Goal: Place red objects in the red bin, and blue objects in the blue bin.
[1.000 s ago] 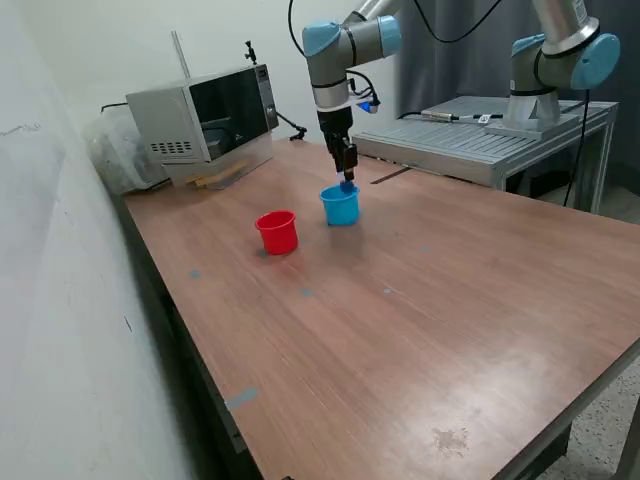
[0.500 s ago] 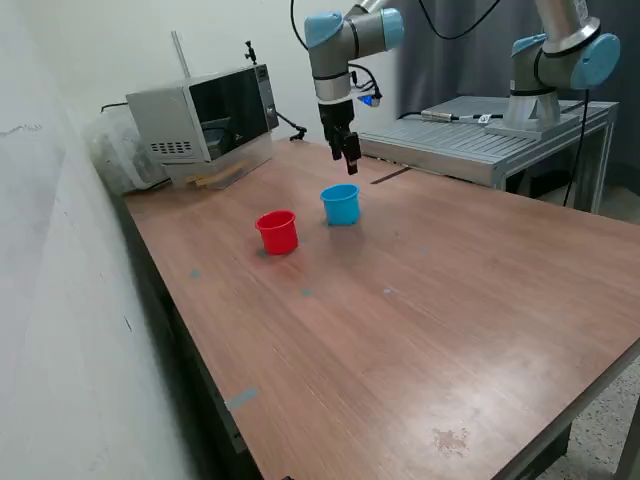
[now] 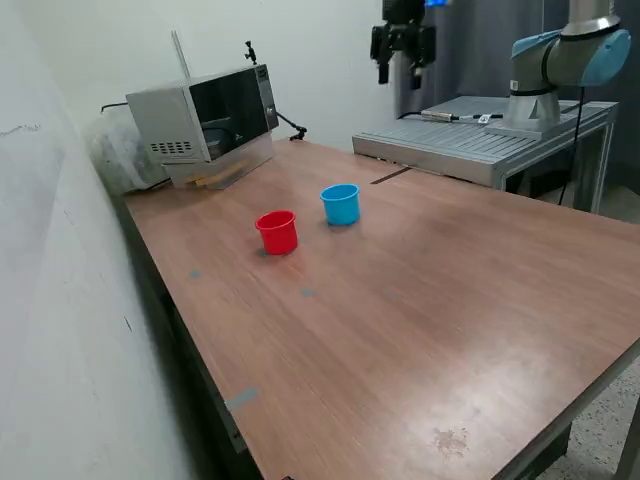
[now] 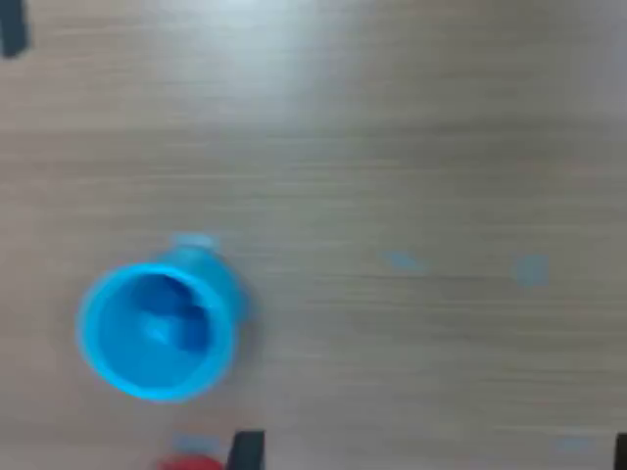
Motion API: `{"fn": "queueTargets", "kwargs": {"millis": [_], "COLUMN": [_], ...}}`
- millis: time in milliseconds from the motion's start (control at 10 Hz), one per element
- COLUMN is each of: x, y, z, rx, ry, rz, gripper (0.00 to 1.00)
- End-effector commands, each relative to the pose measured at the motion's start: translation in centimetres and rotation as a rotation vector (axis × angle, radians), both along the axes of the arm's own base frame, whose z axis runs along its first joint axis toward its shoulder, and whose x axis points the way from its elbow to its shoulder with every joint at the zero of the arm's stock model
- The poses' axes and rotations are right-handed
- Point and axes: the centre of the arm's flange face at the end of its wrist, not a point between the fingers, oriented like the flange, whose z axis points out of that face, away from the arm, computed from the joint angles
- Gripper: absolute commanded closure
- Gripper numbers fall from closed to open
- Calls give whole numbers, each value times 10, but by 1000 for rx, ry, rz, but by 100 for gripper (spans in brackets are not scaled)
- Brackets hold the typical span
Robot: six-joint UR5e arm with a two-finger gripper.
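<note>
High at the top of the exterior view, right of centre, the gripper [image 3: 402, 62] hangs well above the table [image 3: 430, 300], its two fingers apart with nothing between them. That height and emptiness suggest a pose clear of the work, not one poised to grasp anything.

Below it and toward the exterior view's left, the blue bin [image 3: 341, 204] stands upright on the wood, mouth up. From the wrist camera the light blue cup [image 4: 157, 331] is seen almost straight down its opening, and darker blue shapes lie on its floor; the blur keeps me from counting them, but they look like the blue objects resting inside. A cup set mouth up is what lets things be dropped in from above.

Just beside it, further toward the exterior view's left and a little nearer the camera, the red bin [image 3: 277, 231] also stands upright. Its inside is not visible from this angle; in the wrist view only a sliver of red [image 4: 191, 462] shows at the lower edge. No loose cubes lie on the tabletop in either view, so the sorting seems finished or nearly so.

Further out, a microwave [image 3: 205, 118] sits at the table's far corner in the upper left, and the base of my arm [image 3: 560, 60] stands on a metal bench [image 3: 480, 140] at the upper right.
</note>
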Motion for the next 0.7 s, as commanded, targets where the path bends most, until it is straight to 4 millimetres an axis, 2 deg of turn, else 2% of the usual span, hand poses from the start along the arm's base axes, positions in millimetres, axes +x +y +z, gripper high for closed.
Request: {"fn": "queueTargets", "kwargs": {"millis": [0, 200, 300, 600], "x": [114, 135, 141, 171], "y": [-130, -130, -125, -96], "z": [76, 91, 89, 53], "rx": [-46, -50, -44, -4], "ry": [74, 33, -23, -399], "rz": [273, 282, 273, 216], "gripper": [0, 0, 0, 0]}}
